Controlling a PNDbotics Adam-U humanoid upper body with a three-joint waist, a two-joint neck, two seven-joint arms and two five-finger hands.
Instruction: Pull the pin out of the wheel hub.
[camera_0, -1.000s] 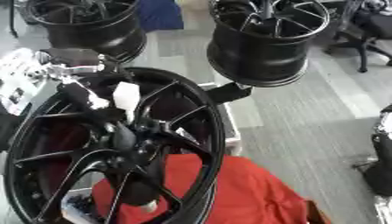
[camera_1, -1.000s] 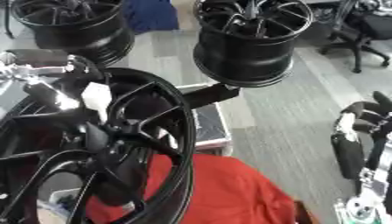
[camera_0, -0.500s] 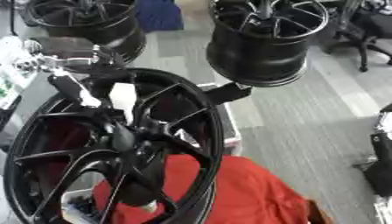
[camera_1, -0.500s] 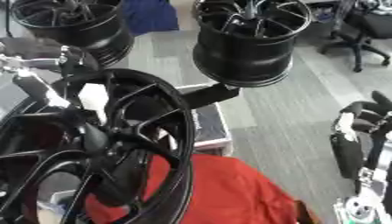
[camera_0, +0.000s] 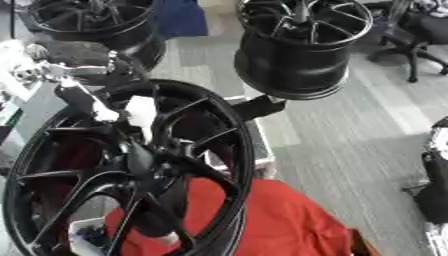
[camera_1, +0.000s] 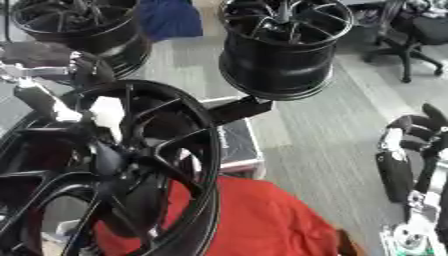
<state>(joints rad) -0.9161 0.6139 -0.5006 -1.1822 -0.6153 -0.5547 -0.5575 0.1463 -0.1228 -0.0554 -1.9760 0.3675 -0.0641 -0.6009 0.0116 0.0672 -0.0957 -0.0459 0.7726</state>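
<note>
**Left hand reaching at the upper rim of the near wheel hub**

A large black wheel hub (camera_0: 131, 165) is filling the near left of the scene, standing tilted with its spoked face turned toward the camera. Its centre boss (camera_0: 144, 160) is sitting where the spokes are meeting, and a red cloth (camera_0: 262, 220) is lying behind and under its lower right edge.

The left hand (camera_0: 83, 97) is coming in from the far left, with silver joints (camera_0: 44, 70) showing on the arm behind it. Dark fingers are reaching down over the upper left rim of the wheel hub, and a pale, whitish piece (camera_0: 140, 110) is showing just beside them, between two spokes. Whether that piece is the pin cannot be told, nor whether the fingers are closing round it or lying straight; blur is hiding the detail.

The right hand (camera_1: 398, 165) is showing in both eye views, near the right edge, well apart from the wheel hub. It is resting with its black fingers pointing up and relaxed, holding nothing.

Two more black wheels are standing farther off: one at the far left (camera_0: 96, 22) and one at the far centre (camera_0: 302, 45), the latter sitting on a dark bracket (camera_0: 258, 107) that is reaching toward the near wheel hub. A grey carpeted floor (camera_0: 350, 150) is stretching away to the right, with an office chair (camera_0: 420, 40) at the far right.
</note>
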